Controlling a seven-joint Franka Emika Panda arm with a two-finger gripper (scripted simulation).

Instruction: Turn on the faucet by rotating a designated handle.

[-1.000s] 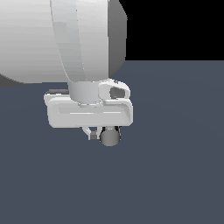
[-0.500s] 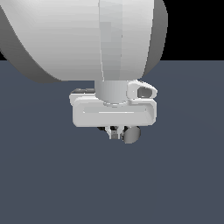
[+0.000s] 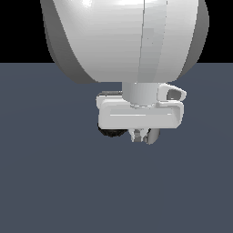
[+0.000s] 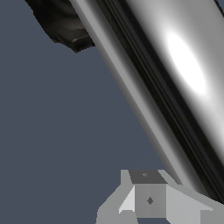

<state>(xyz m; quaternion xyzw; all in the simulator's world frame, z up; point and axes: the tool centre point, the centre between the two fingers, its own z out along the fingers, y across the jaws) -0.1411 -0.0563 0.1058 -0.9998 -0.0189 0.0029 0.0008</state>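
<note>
Mostly the white arm (image 3: 127,41) fills the exterior view, its gripper (image 3: 140,135) low over the grey floor (image 3: 45,182). Whether its jaws are parted cannot be told. Peeking beneath the hand, the faucet (image 3: 109,132) shows black at the exterior view's left, the handle (image 4: 175,78) gleaming alongside one finger (image 4: 148,199). No writing is legible.

The chrome handle (image 4: 175,83) runs diagonally, touching a tool finger (image 4: 148,197).
</note>
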